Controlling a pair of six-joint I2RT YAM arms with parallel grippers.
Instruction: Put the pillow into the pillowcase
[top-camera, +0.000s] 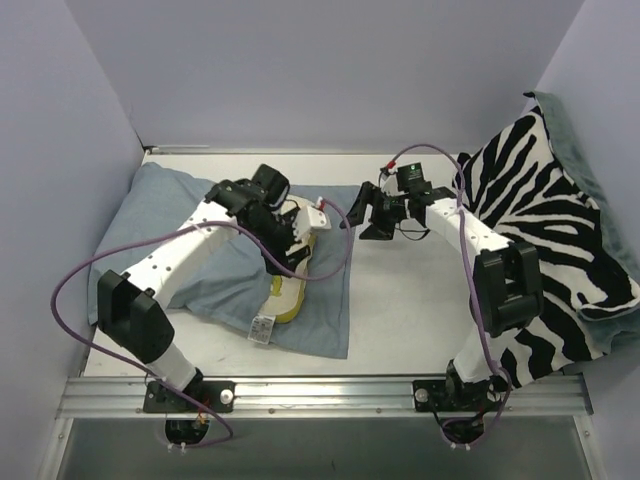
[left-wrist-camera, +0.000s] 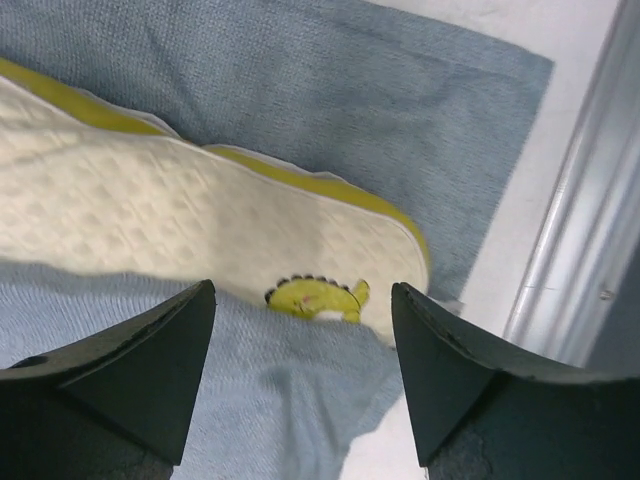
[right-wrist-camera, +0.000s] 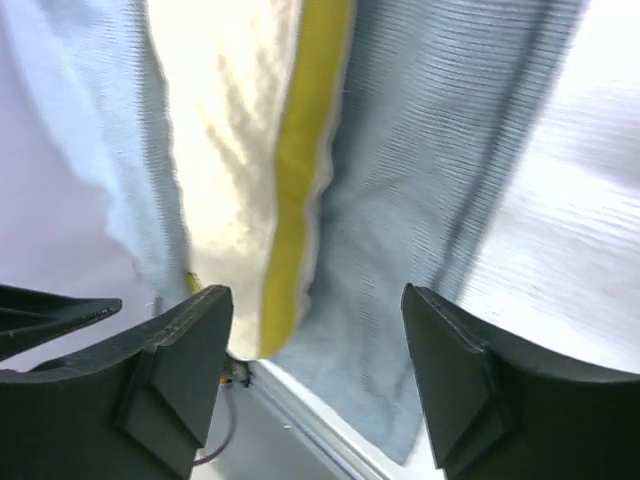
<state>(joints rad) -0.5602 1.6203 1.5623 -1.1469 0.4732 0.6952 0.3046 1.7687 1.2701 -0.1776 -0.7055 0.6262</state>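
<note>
Left fingers (left-wrist-camera: 150, 360): held apart with nothing between them; the left gripper (left-wrist-camera: 302, 292) is poised over the pillow corner bearing the yellow logo (left-wrist-camera: 315, 297). Whether cloth is touched cannot be told.
Right fingers (right-wrist-camera: 180, 370): also spread and empty; the right gripper (right-wrist-camera: 315, 300) is aimed at the yellow edge band from beside the case's far right corner.
Pillow (left-wrist-camera: 200, 210): laid on the left half of the table (top-camera: 420, 300), with blue-grey cloth seen beneath it and over its left side. It is judged to be partly sleeved, with one long edge, the logo corner and the white tag (top-camera: 262, 328) left exposed.
Pillowcase (left-wrist-camera: 400, 110): spread flat under the left arm, its open edge lying slack across the pillow.
Zebra cloth (top-camera: 540, 220): draped at the right, well apart.
Step in hand: judged mid-insertion, with neither gripper holding anything.
Next move: the case's loose upper layer would need to be pinched and lifted while the exposed corner is pushed further inside.
</note>
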